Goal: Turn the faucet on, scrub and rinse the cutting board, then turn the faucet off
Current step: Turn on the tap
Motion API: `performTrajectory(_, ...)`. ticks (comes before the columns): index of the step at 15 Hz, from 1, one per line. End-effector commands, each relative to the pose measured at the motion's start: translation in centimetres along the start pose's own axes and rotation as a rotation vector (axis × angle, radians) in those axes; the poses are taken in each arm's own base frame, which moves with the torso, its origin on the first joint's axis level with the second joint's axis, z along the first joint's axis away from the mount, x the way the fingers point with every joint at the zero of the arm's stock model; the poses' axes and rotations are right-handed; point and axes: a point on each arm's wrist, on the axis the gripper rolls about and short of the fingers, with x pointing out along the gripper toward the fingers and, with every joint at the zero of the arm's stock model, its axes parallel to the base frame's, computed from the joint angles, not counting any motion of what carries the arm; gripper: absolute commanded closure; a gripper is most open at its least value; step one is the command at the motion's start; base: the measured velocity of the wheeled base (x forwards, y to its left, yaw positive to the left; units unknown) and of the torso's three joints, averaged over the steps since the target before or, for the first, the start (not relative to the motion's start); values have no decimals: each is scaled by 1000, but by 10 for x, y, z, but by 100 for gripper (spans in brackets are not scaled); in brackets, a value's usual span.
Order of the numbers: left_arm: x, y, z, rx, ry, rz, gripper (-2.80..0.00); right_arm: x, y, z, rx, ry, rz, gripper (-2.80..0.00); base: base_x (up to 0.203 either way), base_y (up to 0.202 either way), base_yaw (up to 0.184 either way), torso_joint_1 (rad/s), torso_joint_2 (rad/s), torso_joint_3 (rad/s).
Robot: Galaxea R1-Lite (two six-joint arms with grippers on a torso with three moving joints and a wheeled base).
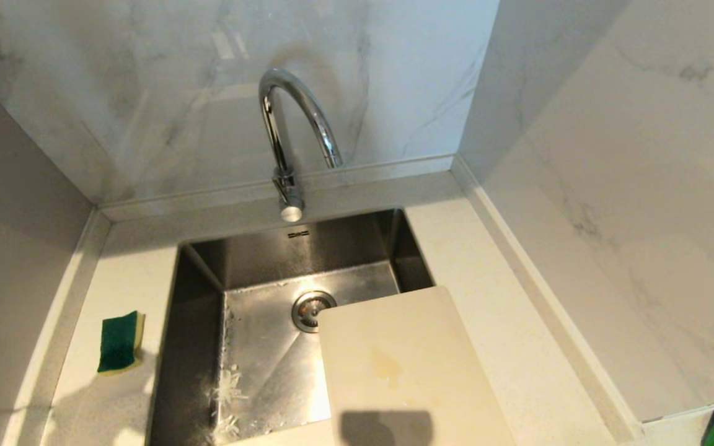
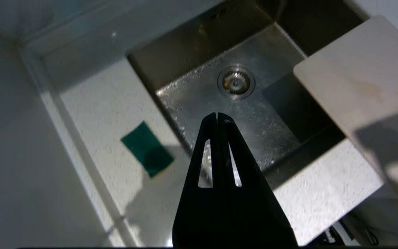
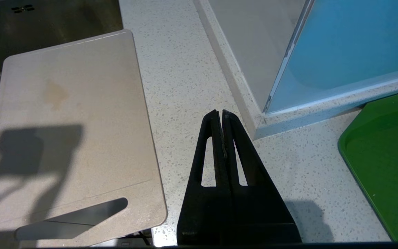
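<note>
**Both grippers closed and empty; faucet not yet touched**

Fingers on both arms were pressed together with nothing between them; the left gripper (image 2: 217, 116) hung above the near-left part of the sink (image 1: 199, 347), over the basin rim, while the right gripper (image 3: 219, 114) hung over bare worktop (image 3: 185, 86) just right of the cutting board (image 1: 406, 365).

No water ran from the faucet (image 1: 292, 124), which stood at the back rim of the sink, centred, its arched spout curving forward over the basin; its lever could not be picked out clearly; the first step, turning it on, looked not yet done.

From the left fingers the faucet lay ahead, across the basin and beyond the drain (image 2: 236, 82), out of the left wrist view; the left arm seemed the nearer and better placed to reach it, the right being off by the board's far side.

The board lay flat, bridging the sink's right rim and the worktop, its long axis running front to back, a yellowish stain near its middle, its slot handle at the near end.

A green sponge (image 1: 120, 342) lay on the worktop left of the sink, apart from both grippers.
</note>
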Motion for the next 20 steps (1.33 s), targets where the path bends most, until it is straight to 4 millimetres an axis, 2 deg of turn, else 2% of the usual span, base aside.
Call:
performTrajectory(1,48,12,23,-23,64,-61,0,0,0,0,0,2,0,0,0,0,0,0,0,0)
performTrajectory(5,97,11,63,-80,45,-134,0,0,0,0,1,2,0,0,0,0,0,0,0,0)
performTrajectory(9,157,11,90,-100,53,-107,0,0,0,0,0,1,0,0,0,0,0,0,0,0)
performTrajectory(16,255,9,96,-222,95,-32,0,0,0,0,0,2,0,0,0,0,0,0,0,0)
performTrajectory(18,274,10,96,-245,93,-13,0,0,0,0,0,1,0,0,0,0,0,0,0,0)
performTrajectory(20,284,10,97,-276,87,-13,0,0,0,0,1,2,0,0,0,0,0,0,0,0)
